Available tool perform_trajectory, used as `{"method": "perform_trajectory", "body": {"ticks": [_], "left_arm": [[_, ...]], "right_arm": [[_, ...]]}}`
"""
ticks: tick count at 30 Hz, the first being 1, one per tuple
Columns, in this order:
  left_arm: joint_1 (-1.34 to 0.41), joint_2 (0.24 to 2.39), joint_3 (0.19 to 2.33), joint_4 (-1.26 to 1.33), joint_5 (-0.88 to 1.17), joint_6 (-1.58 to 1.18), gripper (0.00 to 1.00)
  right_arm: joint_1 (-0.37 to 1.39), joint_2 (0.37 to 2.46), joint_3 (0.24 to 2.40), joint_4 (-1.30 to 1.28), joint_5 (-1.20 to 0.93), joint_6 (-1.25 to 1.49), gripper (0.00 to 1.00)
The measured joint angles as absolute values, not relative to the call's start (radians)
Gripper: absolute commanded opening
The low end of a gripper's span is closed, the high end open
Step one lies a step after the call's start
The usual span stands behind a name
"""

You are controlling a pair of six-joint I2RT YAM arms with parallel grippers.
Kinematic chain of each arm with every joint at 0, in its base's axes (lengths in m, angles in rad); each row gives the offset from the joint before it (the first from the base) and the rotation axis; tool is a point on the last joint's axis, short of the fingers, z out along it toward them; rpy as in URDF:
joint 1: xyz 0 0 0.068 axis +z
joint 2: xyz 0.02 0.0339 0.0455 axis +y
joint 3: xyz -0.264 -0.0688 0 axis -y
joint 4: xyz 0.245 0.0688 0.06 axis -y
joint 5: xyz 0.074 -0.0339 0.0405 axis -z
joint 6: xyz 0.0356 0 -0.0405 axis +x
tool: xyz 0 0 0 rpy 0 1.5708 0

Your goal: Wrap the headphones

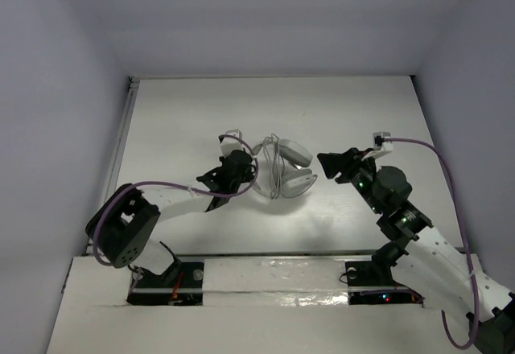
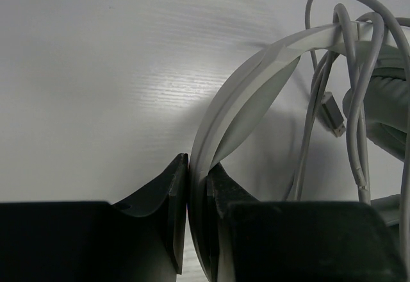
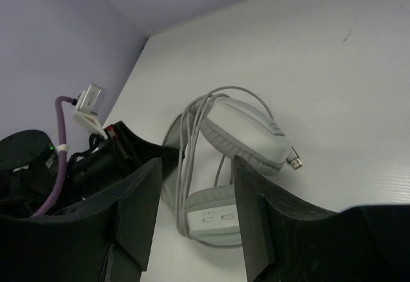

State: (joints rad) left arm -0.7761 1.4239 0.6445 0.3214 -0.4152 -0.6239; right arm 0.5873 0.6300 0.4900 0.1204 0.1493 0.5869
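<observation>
The pale-grey headphones (image 1: 288,169) lie in the middle of the table, with the thin grey cable (image 1: 275,169) looped several times round the headband. My left gripper (image 1: 249,167) is shut on the headband (image 2: 256,83), which runs up between its jaws (image 2: 197,186). The cable loops (image 2: 352,102) and a small connector (image 2: 333,112) hang beside the earcup. My right gripper (image 1: 326,163) is open and empty just right of the earcups. In its wrist view (image 3: 195,192) the two earcups (image 3: 246,131), the cable bundle (image 3: 189,141) and the plug (image 3: 295,161) show between its fingers.
The white table ends at a rail along the left edge (image 1: 121,153) and at lilac walls at the back and sides. Thick purple arm cables (image 1: 438,161) arc above the right arm and along the left arm (image 1: 161,185). The left gripper's body shows in the right wrist view (image 3: 122,147).
</observation>
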Motion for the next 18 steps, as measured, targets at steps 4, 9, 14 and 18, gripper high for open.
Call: {"method": "perform_trajectory", "body": {"ticks": [4,9,14,18], "left_arm": [[-0.739,1.526,0.688,0.354,-0.411,-0.626,0.00],[-0.687,1.636,0.756,0.362,-0.398,-0.618,0.00],[-0.660,1.719,0.841,0.362,-0.392,-0.598,0.17],[-0.648,1.758,0.886,0.379,-0.374,-0.592,0.38]], "right_arm": [[0.587,0.641,0.490,0.120,0.148,0.587,0.54],[0.587,0.643,0.490,0.121,0.145,0.587,0.54],[0.587,0.650,0.490,0.121,0.145,0.587,0.54],[0.587,0.654,0.490,0.121,0.146,0.583,0.55]]}}
